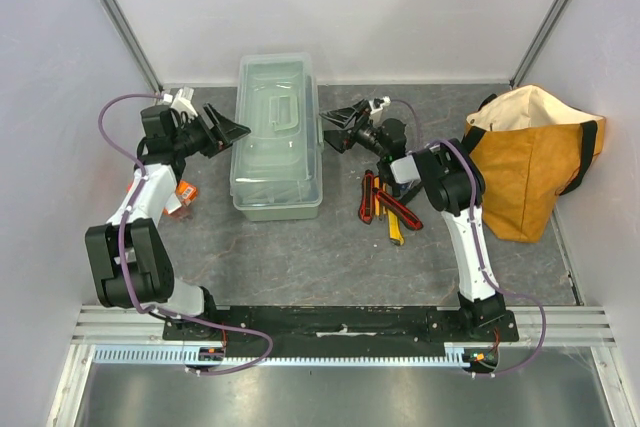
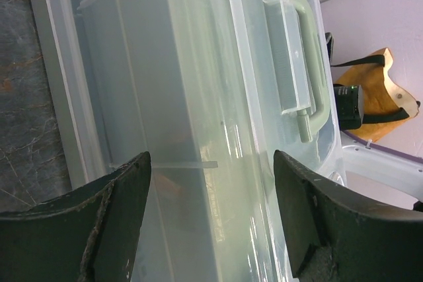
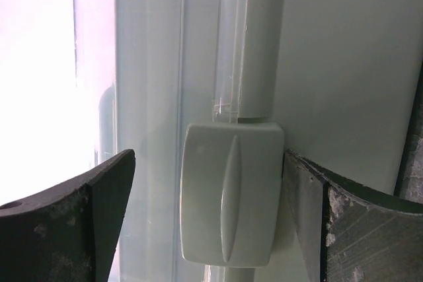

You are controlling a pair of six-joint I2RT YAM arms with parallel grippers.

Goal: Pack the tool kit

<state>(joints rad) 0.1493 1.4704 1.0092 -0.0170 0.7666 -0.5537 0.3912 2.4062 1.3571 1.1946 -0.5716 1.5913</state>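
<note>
The pale green toolbox stands at the back centre with its translucent lid down and the handle on top. My left gripper is closed on the lid's edge at the box's left side. My right gripper is open at the box's right side. Its jaws straddle the pale green latch, and the right finger touches the latch's edge. Red and yellow utility knives lie on the table right of the box.
An orange-tan fabric bag with black straps stands at the right. A small orange object lies by the left arm. White walls close the back and both sides.
</note>
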